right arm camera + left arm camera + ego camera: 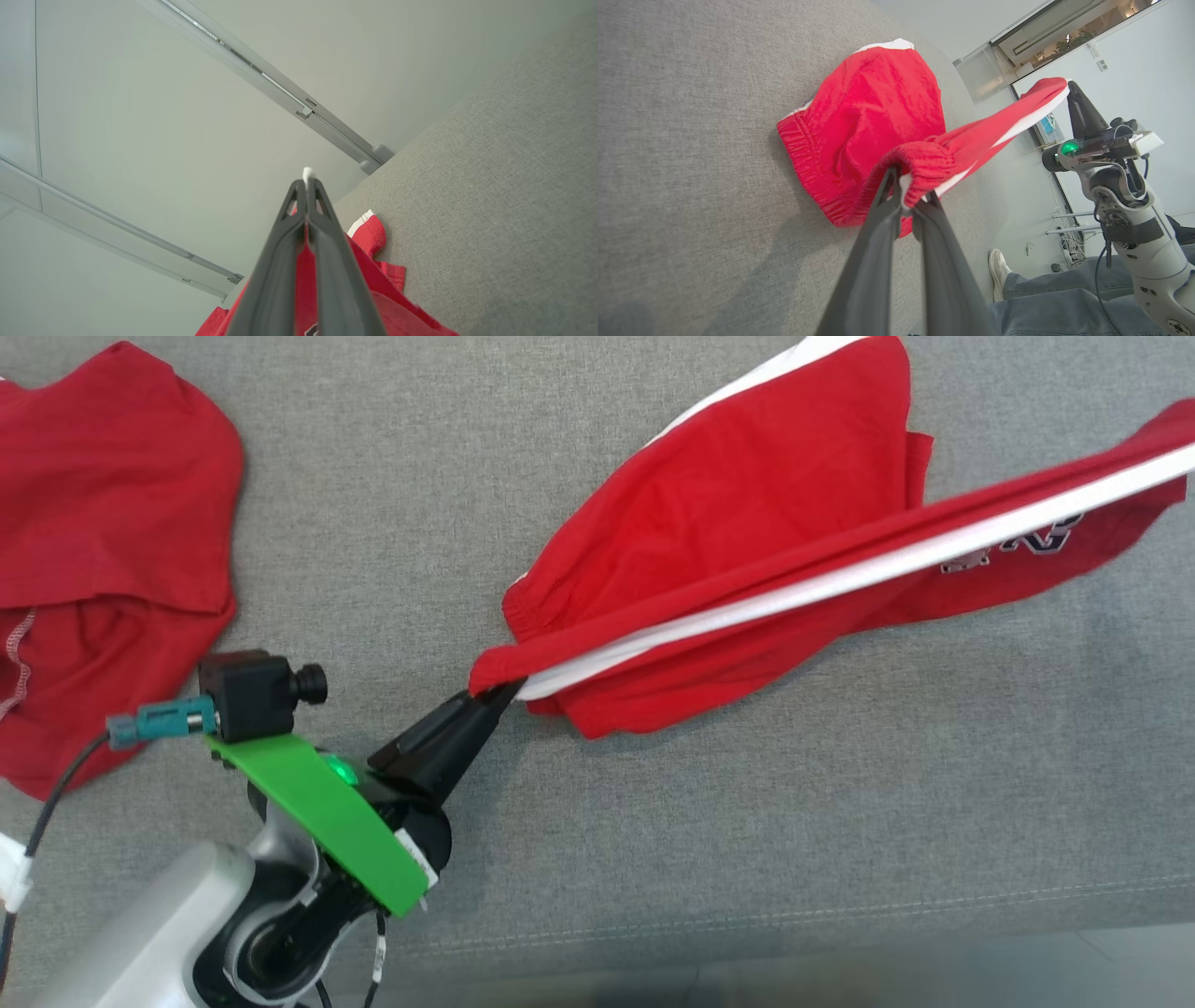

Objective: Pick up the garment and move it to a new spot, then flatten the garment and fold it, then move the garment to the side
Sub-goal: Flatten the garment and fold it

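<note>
Since your left gripper is clenched on the elastic waistband of the red garment and your right gripper is clamped on its far white-striped end, you have the pick-up in hand. The striped side is pulled taut and raised between them, while the rest lies crumpled on the grey cushion, toward its far right part in the head view. I judge you are in the first step, carrying it to a new spot. Flattening, folding and setting it aside are all left to do. A second red garment lies bunched at the cushion's left edge, well apart. Nothing among these things works as a container; both garments rest straight on the cushion.
</note>
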Motion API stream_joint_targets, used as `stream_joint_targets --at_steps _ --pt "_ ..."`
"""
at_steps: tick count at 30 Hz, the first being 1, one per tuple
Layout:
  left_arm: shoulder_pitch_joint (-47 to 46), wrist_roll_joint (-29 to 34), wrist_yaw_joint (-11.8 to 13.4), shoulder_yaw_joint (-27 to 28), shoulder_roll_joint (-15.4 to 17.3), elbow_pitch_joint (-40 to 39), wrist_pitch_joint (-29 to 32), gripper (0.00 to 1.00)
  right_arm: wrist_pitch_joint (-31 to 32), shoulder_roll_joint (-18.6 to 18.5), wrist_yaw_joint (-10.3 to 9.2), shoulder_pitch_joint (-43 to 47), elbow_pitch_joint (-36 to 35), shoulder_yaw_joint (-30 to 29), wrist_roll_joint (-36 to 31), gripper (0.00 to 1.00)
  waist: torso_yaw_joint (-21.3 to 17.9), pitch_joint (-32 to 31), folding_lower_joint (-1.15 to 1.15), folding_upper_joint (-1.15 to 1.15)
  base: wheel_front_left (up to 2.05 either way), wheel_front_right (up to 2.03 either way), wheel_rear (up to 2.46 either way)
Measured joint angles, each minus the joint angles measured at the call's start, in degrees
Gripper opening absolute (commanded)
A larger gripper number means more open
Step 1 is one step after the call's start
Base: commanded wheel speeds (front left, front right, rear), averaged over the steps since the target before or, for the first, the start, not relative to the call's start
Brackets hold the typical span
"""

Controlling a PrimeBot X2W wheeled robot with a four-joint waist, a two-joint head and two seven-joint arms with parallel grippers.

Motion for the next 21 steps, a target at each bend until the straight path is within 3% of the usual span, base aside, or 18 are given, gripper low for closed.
stream_joint_targets --at_steps 7,14,21 --pt "-9.2 -3.2 1.8 1.1 -1.3 0.7 6.0 0.00 1.7 -1.1 -6.24 -12.0 3.8 2.2 -3.1 0.00 0.4 3.9 0.00 0.00 0.00 0.00 0.00" --pt "-16.7 -7.3 3.0 3.8 -2.9 7.2 11.0 0.00 4.3 -0.8 -7.06 -23.4 8.5 7.8 -7.3 0.00 2.1 7.7 0.00 0.00 0.00 0.00 0.00" --pt "-23.2 -7.4 3.5 5.3 -3.5 15.0 13.2 0.00 6.0 3.2 -7.48 -33.4 15.3 13.5 -12.0 0.00 3.5 11.6 0.00 0.00 0.00 0.00 0.00"
